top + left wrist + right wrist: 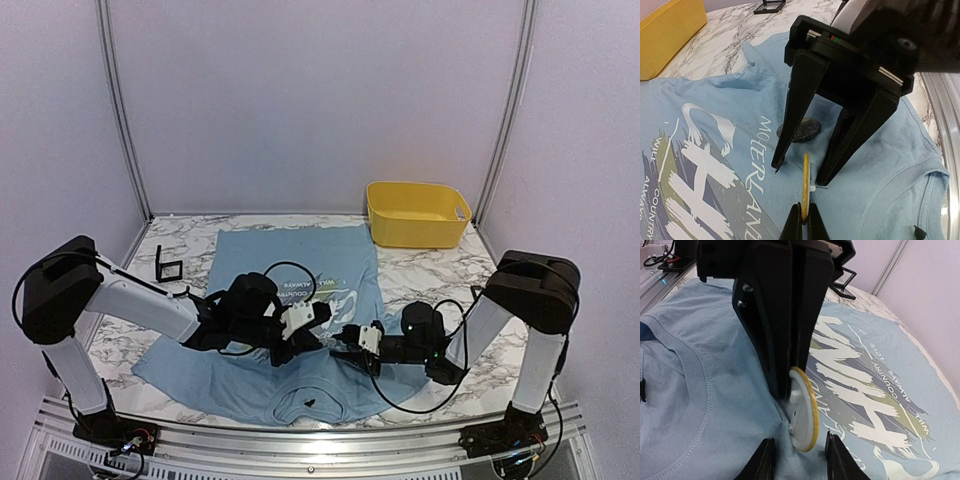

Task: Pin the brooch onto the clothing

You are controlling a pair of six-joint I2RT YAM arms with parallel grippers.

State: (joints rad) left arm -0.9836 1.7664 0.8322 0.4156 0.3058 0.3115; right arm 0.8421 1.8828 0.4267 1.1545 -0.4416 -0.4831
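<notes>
Arms (150,300) meet low over the clothing (240,255), left fingers (772,340) pinching the brooch (802,410), right fingers (795,110) spread.

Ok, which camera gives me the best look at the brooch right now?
Right wrist: the brooch shows its white face and yellow rim, pinched by the left gripper. Left wrist shows only its thin yellow edge. In top external it is too small to make out.

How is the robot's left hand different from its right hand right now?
The left hand is shut tight, while the right hand is open. The left hand pinches the yellow-rimmed brooch by its edge. The right hand grips nothing, and its fingers stand on either side of the brooch. Both hands are black, have two fingers, and hover over the light blue T-shirt.
</notes>
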